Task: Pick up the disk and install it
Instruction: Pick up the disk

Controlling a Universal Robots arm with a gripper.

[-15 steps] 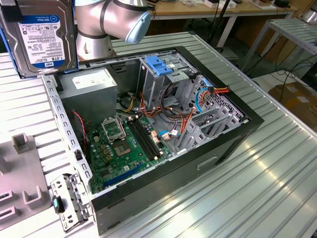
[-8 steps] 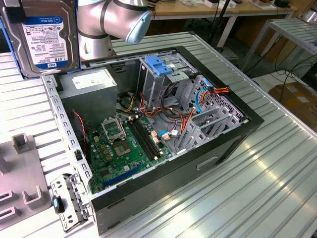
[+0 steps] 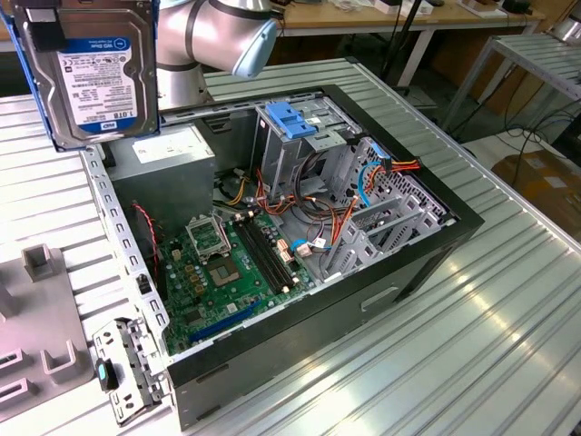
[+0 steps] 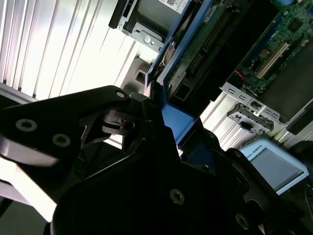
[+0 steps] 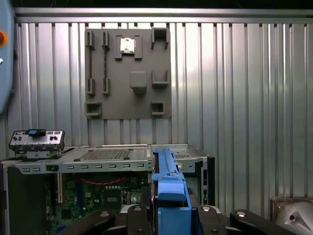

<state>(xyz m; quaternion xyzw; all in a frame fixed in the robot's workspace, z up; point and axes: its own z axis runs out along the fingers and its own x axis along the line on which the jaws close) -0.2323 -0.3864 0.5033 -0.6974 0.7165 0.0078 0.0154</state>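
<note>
The disk (image 3: 91, 73) hangs in the air at the exterior view's upper left, above the back corner of the open computer case (image 3: 458, 222). Its white label with a blue band faces the camera, and blue rails run along its sides. In the second wrist view my gripper (image 4: 157, 122) is shut on the disk's blue rail (image 4: 178, 125), with the disk's circuit-board side (image 4: 210, 44) beyond it. In the first wrist view the blue rail (image 5: 168, 183) rises edge-on between the black fingers (image 5: 215, 218). A drive cage with a blue plastic top (image 3: 295, 123) stands inside the case.
A grey power supply box (image 3: 168, 150) sits in the case's back corner, under the disk. The green motherboard (image 3: 222, 272) and loose cables (image 3: 340, 213) fill the case floor. A grey fixture plate (image 3: 36, 318) lies on the ribbed metal table (image 3: 472, 345). The arm (image 3: 213, 36) stands behind the case.
</note>
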